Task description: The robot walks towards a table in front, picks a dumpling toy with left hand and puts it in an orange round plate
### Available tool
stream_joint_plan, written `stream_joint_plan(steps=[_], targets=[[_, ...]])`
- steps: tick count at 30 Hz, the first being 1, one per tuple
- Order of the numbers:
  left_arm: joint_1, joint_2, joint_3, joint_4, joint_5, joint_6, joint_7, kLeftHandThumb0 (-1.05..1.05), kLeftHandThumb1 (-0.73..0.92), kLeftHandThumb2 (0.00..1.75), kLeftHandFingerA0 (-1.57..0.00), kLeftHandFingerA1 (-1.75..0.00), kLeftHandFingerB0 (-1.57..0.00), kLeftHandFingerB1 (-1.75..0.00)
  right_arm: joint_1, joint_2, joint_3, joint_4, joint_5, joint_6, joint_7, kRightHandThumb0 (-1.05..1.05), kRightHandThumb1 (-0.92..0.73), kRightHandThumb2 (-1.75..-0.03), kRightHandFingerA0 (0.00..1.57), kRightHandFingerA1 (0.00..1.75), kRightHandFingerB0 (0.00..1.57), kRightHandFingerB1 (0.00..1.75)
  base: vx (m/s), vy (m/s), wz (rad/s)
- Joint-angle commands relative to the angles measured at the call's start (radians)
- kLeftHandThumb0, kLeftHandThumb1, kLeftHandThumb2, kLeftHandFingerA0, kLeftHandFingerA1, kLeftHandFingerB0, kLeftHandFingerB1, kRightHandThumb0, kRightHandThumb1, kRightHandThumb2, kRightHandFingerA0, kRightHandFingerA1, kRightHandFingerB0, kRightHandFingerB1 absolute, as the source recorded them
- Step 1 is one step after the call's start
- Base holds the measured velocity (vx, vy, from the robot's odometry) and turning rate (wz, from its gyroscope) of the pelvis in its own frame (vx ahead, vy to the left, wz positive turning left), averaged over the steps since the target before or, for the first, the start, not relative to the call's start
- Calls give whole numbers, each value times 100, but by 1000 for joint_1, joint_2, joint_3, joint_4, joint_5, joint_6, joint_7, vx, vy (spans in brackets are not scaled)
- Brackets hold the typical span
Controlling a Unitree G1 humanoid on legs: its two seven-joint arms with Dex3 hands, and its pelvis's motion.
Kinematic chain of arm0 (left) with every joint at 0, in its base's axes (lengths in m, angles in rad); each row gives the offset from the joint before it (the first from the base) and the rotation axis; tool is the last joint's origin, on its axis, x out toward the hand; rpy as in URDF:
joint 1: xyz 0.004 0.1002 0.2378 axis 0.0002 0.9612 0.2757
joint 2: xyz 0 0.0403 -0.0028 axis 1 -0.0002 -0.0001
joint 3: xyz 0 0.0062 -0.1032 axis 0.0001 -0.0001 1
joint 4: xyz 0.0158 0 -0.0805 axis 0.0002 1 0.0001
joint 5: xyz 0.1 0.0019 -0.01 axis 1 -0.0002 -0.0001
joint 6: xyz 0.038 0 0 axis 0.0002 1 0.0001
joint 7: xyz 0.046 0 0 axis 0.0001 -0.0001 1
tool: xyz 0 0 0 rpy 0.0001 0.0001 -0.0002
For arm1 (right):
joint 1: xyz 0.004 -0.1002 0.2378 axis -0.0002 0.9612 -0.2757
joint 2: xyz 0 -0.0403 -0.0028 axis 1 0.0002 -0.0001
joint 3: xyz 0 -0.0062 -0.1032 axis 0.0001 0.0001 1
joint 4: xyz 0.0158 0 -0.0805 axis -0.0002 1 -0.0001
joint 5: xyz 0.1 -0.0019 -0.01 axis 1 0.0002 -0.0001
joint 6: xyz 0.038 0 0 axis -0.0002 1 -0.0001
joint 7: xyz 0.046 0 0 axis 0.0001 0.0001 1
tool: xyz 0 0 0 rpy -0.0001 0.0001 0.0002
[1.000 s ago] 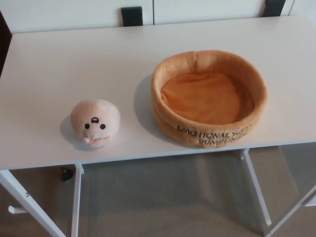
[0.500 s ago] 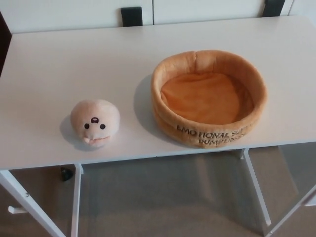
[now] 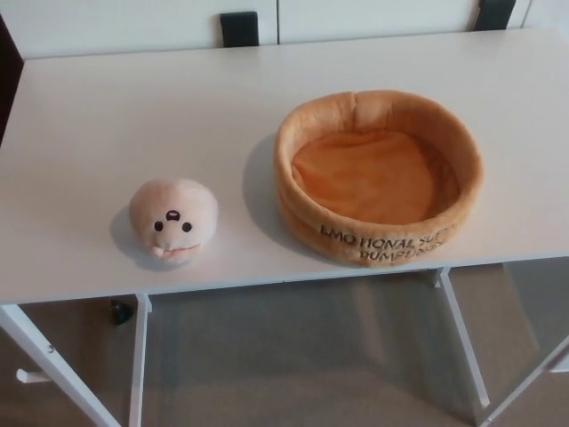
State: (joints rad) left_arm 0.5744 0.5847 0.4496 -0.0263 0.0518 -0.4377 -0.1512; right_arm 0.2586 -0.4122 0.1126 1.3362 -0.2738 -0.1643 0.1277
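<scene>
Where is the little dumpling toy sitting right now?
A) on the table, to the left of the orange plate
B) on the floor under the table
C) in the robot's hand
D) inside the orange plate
A: the dumpling toy rests on the white table, apart from and left of the empty orange plate.

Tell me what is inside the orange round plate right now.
Nothing lies in the orange round plate: only its bare orange fabric floor shows. Its near wall hides a thin strip of that floor. The dumpling toy sits outside it on the table, apart to the left.
</scene>
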Motion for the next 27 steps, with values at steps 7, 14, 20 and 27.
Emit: stream_joint_plan(steps=[7, 14, 20, 27], targets=[[-698, 286, -261, -353, 46, 487, -228, -33, 30, 59, -7, -35, -7, -23, -16, -8, 3, 9, -6, 11, -17, -26, -59, -58, 60, 44, 39, 34, 0, 0, 0], [-903, 211, -489, -194, 279, 574, -305, -38, 29, 67, 0, -18, 0, -25, -24, -14, 27, 5, -25, 19, -11, -26, -66, -60, 60, 43, 39, 34, 0, 0, 0], [-1016, 175, -643, -81, 375, 637, -356, -41, 32, 66, 0, -7, 0, -15, -35, -18, 42, 3, -34, 19, -7, -28, -66, -60, 62, 44, 38, 34, 0, 0, 0], [-1096, 138, -789, 38, 448, 701, -393, -46, 34, 69, 0, -7, 0, -14, -32, -16, 55, -1, -38, 11, -16, -28, -66, -60, 60, 43, 38, 34, 0, 0, 0]])
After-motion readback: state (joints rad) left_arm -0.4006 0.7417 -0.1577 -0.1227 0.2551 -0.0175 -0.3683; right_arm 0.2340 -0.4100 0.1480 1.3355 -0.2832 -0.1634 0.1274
